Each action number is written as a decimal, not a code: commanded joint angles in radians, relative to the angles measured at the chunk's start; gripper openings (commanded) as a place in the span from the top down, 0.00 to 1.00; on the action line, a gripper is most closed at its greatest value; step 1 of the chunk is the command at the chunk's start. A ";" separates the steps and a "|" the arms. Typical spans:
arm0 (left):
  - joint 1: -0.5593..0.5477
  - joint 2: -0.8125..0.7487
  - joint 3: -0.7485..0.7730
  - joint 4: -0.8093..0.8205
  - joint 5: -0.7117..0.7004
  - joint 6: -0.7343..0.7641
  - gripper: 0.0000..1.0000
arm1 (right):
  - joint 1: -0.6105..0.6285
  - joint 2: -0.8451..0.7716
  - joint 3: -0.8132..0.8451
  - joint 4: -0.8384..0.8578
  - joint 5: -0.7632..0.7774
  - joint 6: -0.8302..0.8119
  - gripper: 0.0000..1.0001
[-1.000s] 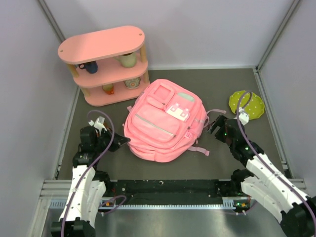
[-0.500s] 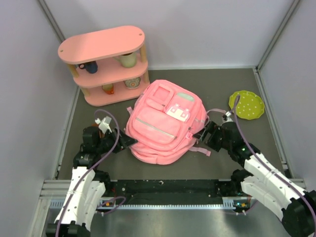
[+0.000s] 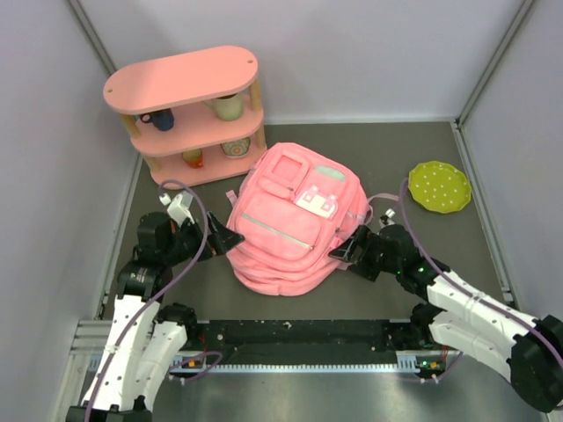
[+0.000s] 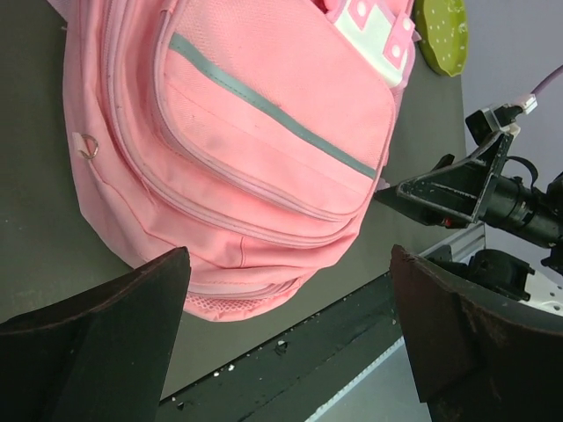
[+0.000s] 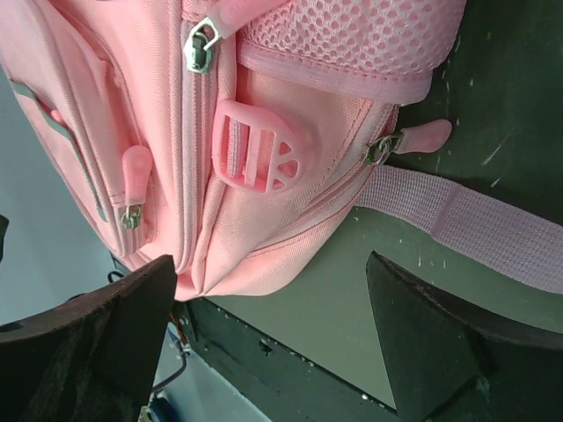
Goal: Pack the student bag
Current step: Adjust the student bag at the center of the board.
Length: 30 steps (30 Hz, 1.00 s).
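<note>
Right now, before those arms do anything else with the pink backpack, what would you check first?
1. Left gripper open: ok, fingers spread, empty.
2. Right gripper open: ok, likewise empty.
3. Grippers flank the student bag: ok, one at each side.
4. Bag unzipped for packing: not ok, zippers in view look shut.
5. Strap clear of right gripper: not ok, it lies close ahead and could snag.
6. What goes in: cannot tell; cups sit on the shelf, a green plate lies apart.

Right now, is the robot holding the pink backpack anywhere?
No, nothing is held. The left gripper and the right gripper are both open, one at each side of the pink backpack, not clamped on it.
</note>
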 commanded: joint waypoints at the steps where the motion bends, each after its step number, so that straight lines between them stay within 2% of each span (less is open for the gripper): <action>1: -0.002 0.042 0.000 0.020 -0.037 -0.003 0.01 | 0.067 0.061 0.060 0.075 0.052 0.057 0.13; 4: -0.002 0.042 -0.002 -0.012 -0.063 0.028 0.01 | 0.099 0.116 0.051 0.137 0.095 0.097 0.17; 7: -0.002 0.037 -0.011 -0.033 -0.068 0.035 0.01 | 0.118 0.202 0.046 0.211 0.112 0.109 0.24; 9: -0.002 0.037 -0.018 -0.038 -0.058 0.029 0.01 | 0.118 0.242 0.054 0.225 0.123 0.102 0.40; 11: -0.002 0.031 -0.035 -0.033 -0.046 0.020 0.01 | 0.118 0.273 0.057 0.233 0.139 0.086 0.49; 12: -0.002 0.031 -0.043 -0.030 -0.043 0.019 0.01 | 0.118 0.276 0.060 0.231 0.156 0.077 0.69; 15: -0.002 0.031 -0.051 -0.032 -0.032 0.019 0.01 | 0.100 0.253 0.069 0.167 0.211 0.034 1.00; 18: -0.002 0.032 -0.048 -0.044 -0.031 0.028 0.01 | 0.031 0.189 0.058 0.081 0.213 -0.042 1.00; 22: -0.004 0.029 -0.037 -0.064 -0.043 0.037 0.01 | -0.145 0.094 0.081 -0.075 0.236 -0.214 1.00; 24: -0.002 0.026 -0.037 -0.067 -0.046 0.034 0.01 | -0.190 0.060 0.118 -0.128 0.256 -0.254 1.00; 25: -0.002 0.025 -0.037 -0.070 -0.048 0.031 0.01 | -0.204 0.054 0.129 -0.126 0.230 -0.289 0.99; 26: -0.004 0.020 -0.040 -0.072 -0.048 0.029 0.01 | -0.203 0.054 0.136 -0.079 0.096 -0.319 0.86; 27: -0.002 0.016 -0.048 -0.070 -0.049 0.026 0.01 | -0.203 0.060 0.137 -0.029 0.024 -0.334 0.83; 28: -0.002 0.014 -0.048 -0.072 -0.046 0.022 0.01 | -0.201 0.086 0.140 -0.005 -0.018 -0.328 0.81; 30: -0.002 0.003 -0.046 -0.082 -0.038 0.017 0.01 | -0.198 0.104 0.144 -0.007 -0.066 -0.320 0.84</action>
